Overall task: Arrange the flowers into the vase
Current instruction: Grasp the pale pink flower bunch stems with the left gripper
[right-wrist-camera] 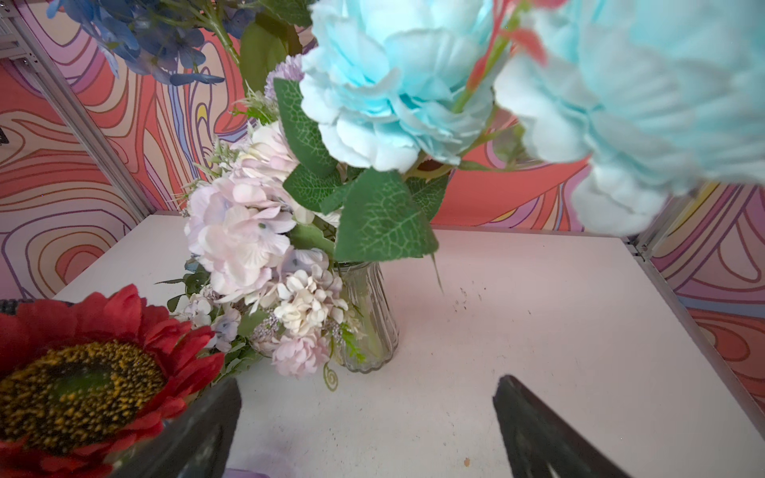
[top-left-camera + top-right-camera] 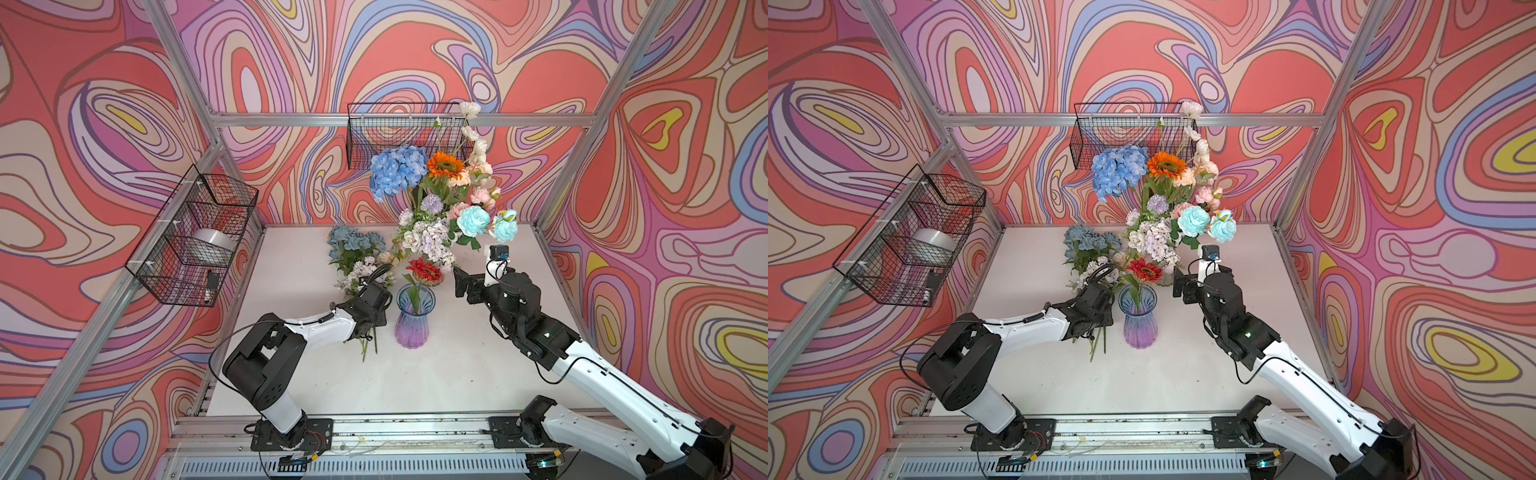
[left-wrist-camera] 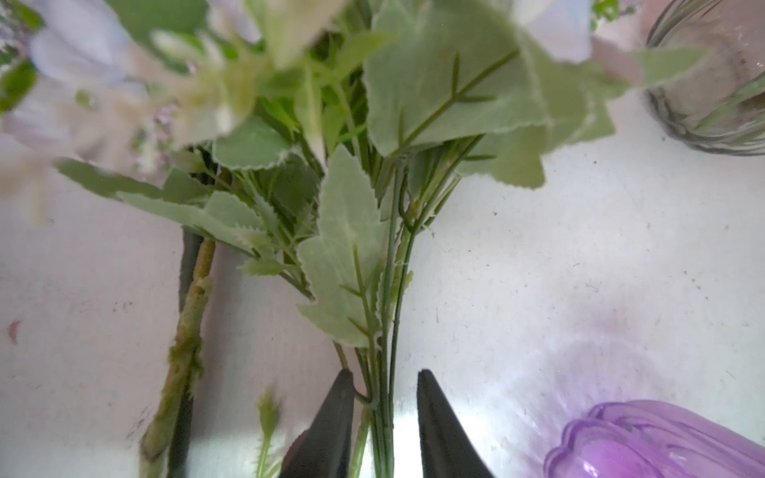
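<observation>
The purple-blue glass vase stands mid-table with one red flower in it. A white-lilac bunch of flowers lies on the table to its left. My left gripper straddles that bunch's thin green stems. Its jaws are narrowed, one finger against the stems and a strip of table showing beside the other. My right gripper hangs wide open and empty to the right of the red flower.
A clear glass vase behind holds a tall mixed bouquet with aqua blooms overhanging my right gripper. A dusty-blue bunch lies at the back left. Wire baskets hang on the left wall and back wall.
</observation>
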